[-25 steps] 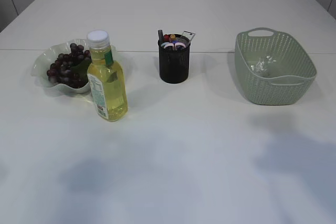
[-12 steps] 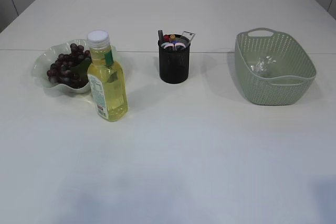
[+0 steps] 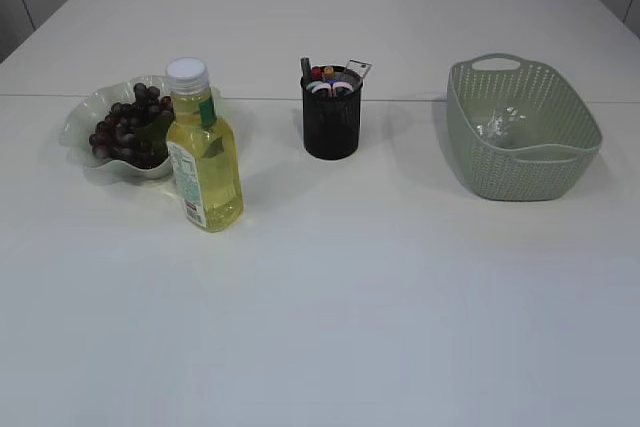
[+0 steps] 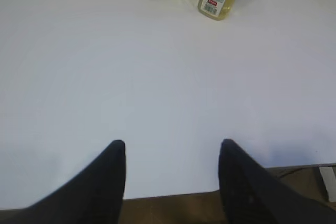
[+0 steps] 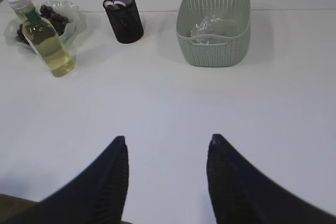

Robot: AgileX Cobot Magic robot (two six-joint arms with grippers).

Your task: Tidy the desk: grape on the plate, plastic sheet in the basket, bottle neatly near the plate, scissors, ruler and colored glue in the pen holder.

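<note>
Dark grapes (image 3: 125,127) lie on the wavy clear plate (image 3: 80,117) at the left. The yellow bottle (image 3: 203,162) with a white cap stands upright just right of the plate, also visible as the bottle (image 5: 47,43) in the right wrist view. The black mesh pen holder (image 3: 331,122) holds scissors, ruler and colored glue (image 3: 330,75). A crumpled plastic sheet (image 3: 497,125) lies in the green basket (image 3: 560,162). My left gripper (image 4: 172,148) is open over the table's near edge. My right gripper (image 5: 166,142) is open above bare table. Neither arm shows in the exterior view.
The white table (image 3: 350,287) stretches from the near edge to the objects. In the left wrist view the table's edge and brown floor (image 4: 173,208) show between the fingers.
Shadows that lay on the near table a second ago have faded away. The objects have not moved.
</note>
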